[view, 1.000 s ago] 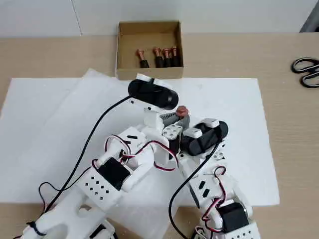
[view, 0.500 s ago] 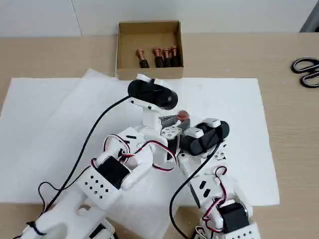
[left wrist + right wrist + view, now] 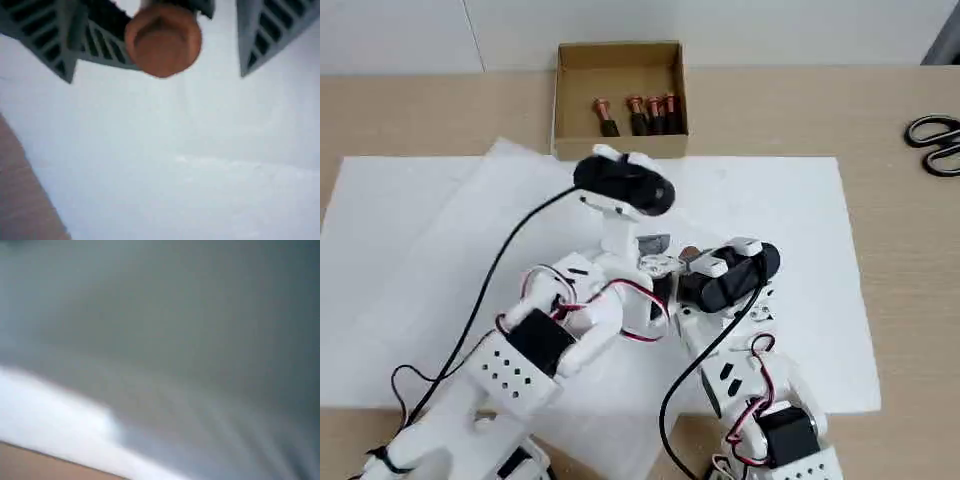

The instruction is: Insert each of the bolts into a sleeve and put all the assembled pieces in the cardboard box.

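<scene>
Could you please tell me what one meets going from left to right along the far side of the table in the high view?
cardboard box → one assembled piece lying alone in it → three assembled pieces close together in it → scissors

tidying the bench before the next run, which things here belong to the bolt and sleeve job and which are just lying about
Part of the job:
cardboard box
four assembled pieces inside it
copper-headed bolt between the open jaws of the left gripper

Just lying about:
scissors at the table edge
white paper sheets under the arms
</scene>
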Robot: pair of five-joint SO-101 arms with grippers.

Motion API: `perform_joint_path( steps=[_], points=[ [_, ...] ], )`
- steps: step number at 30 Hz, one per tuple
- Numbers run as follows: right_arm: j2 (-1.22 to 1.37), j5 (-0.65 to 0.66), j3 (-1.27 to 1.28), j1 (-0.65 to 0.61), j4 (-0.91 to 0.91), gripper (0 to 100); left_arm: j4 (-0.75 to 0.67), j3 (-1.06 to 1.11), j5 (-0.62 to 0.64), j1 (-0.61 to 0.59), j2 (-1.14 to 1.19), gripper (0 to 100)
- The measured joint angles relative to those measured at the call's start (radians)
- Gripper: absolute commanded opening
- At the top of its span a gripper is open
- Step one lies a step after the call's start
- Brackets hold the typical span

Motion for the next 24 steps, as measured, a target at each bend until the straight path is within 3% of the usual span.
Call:
perform_joint_path(
  steps=[6,11,17,20,24],
  points=[
    [0.000,0.000,0.000,0.000,0.000,0.4,0.287,-0.189,0.000,-0.153,0.000,23],
    [0.000,0.000,0.000,0.005,0.031,0.4,0.450,-0.284,-0.106,-0.347,-0.002,23],
    [0.068,0.000,-0.044,0.146,0.060,0.4,0.532,-0.290,-0.316,-0.603,-0.003,23],
    [0.176,0.008,-0.155,0.178,0.060,0.4,0.540,-0.290,-0.327,-0.720,-0.003,23],
    [0.419,0.025,-0.382,0.189,0.060,0.4,0.540,-0.290,-0.331,-0.790,-0.003,23]
  ],
)
